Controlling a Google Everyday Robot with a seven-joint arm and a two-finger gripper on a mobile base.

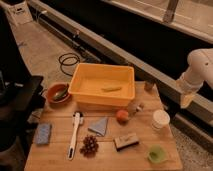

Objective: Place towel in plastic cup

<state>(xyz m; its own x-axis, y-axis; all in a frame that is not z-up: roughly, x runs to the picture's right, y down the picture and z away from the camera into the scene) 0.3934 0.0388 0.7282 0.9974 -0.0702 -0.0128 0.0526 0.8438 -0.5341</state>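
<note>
The grey-blue towel (99, 126) lies folded to a rough triangle on the wooden table (55, 160), just in front of the yellow bin. The small light-green plastic cup (156, 154) stands upright near the table's front right corner. My gripper (186, 100) hangs at the end of the white arm (202, 67), beyond the table's right edge and above floor level. It is well apart from both towel and cup. It stands open, and I see nothing in it.
A yellow bin (102, 85) holding a pale strip fills the table's back. Around the towel lie a white brush (75, 135), a dark cluster (89, 145), an orange fruit (122, 116) and a brown block (125, 141). A white cup (160, 119), a blue pad (43, 134) and a red bowl (58, 93) are also there.
</note>
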